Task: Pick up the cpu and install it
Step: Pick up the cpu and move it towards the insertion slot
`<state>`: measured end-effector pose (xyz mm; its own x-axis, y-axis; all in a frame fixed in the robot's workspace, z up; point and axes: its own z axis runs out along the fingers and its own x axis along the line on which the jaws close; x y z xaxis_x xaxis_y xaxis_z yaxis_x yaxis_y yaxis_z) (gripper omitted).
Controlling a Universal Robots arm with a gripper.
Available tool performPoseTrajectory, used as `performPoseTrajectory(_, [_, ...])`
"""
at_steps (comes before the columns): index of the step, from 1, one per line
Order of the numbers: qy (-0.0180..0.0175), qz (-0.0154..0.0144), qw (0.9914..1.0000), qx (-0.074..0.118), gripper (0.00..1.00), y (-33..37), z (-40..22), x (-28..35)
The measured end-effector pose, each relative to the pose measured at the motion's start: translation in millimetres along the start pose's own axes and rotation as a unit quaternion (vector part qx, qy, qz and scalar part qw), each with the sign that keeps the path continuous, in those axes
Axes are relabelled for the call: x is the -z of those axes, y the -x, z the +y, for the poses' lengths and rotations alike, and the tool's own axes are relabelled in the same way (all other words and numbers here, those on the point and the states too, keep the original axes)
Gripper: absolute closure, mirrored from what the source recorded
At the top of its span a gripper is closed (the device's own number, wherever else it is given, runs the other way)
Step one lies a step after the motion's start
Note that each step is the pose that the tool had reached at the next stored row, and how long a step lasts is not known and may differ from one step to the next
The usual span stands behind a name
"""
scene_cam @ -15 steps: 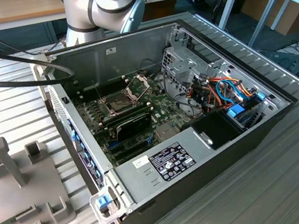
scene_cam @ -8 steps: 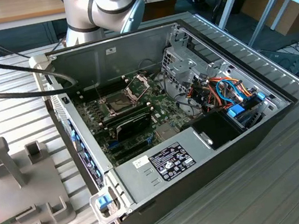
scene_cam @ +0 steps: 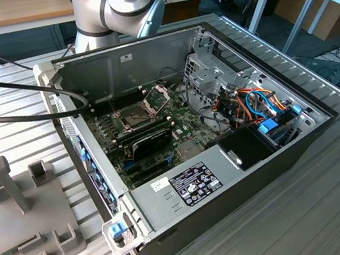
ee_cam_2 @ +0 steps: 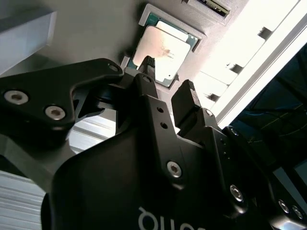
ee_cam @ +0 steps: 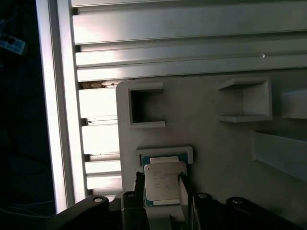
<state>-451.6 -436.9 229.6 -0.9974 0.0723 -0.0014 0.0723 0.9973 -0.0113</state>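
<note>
The exterior view has soft, even light from above. The tabletop (scene_cam: 337, 204) reads pale, and the floor of the case (scene_cam: 146, 60) sits in mild shade under its walls. Both wrist views are dim with hard contrast. There the slats (ee_cam_2: 254, 52) blow out to white glare, the space beyond them falls near black, and the tool (ee_cam_2: 168, 76) is an unlit dark mass. The cpu (ee_cam_2: 163, 48) lid carries a faint sheen.
</note>
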Motion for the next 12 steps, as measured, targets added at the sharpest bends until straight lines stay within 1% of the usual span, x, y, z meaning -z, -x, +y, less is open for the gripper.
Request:
performPoseTrajectory(5, [0.0001,-0.0001,1.0,0.0,0.58,0.1,0.0,-0.1])
performPoseTrajectory(6, [0.0,0.0,1.0,0.0,0.56,0.0,0.0,-0.1])
performPoseTrajectory(7, [0.0,-0.0001,1.0,0.0,0.51,0.0,0.0,-0.1])
performPoseTrajectory(8, [0.0,0.0,1.0,0.0,0.51,0.0,0.0,-0.1])
performPoseTrajectory(9, [0.0,0.0,1.0,0.0,0.44,0.0,0.0,-0.1])
performPoseTrajectory(12, [0.0,-0.0001,1.0,0.0,0.44,0.0,0.0,-0.2])
